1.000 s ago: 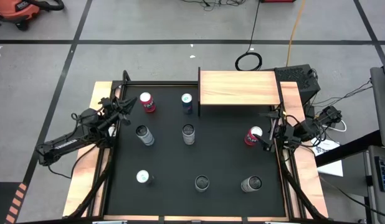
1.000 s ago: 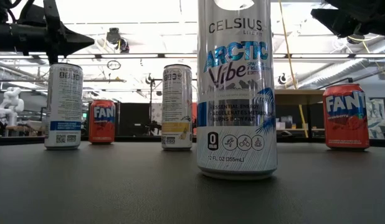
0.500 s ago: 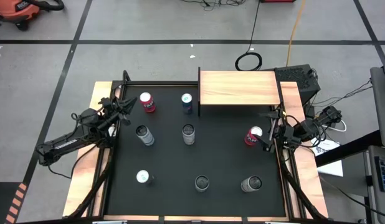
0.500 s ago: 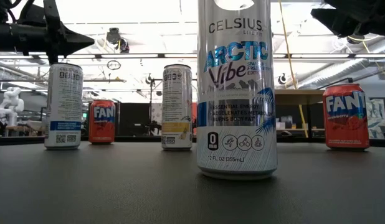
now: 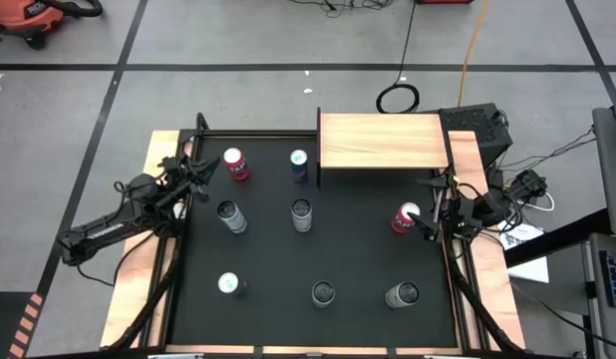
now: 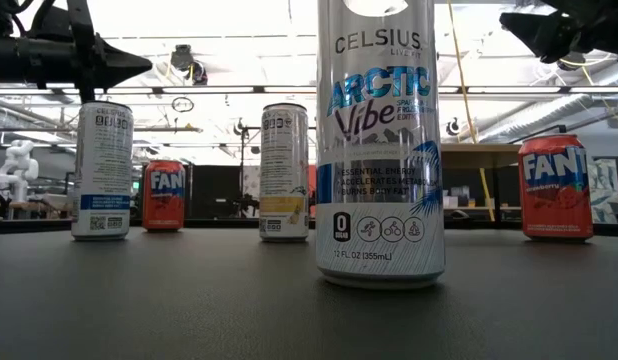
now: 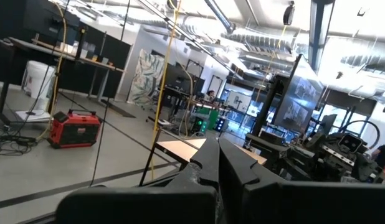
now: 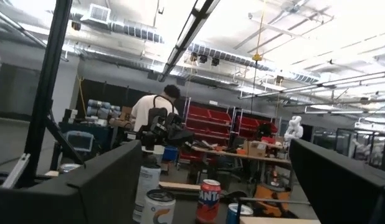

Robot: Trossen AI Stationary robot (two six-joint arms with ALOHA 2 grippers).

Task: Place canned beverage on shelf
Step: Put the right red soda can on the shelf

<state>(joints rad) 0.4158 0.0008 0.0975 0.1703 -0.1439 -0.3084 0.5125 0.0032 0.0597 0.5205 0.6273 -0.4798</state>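
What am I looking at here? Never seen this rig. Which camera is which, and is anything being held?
Two robot arms work at a table with a black mat. One picture looks straight down, one looks level across the tabletop, and one comes from each arm's wrist. Eight drink cans stand on the mat; the wooden shelf at the far edge has nothing on it. The left gripper is shut and holds nothing, off the mat's left edge. The right gripper is open beside a red can at the right edge, not gripping it. The tall can filling the level view simply stands closest to that camera.
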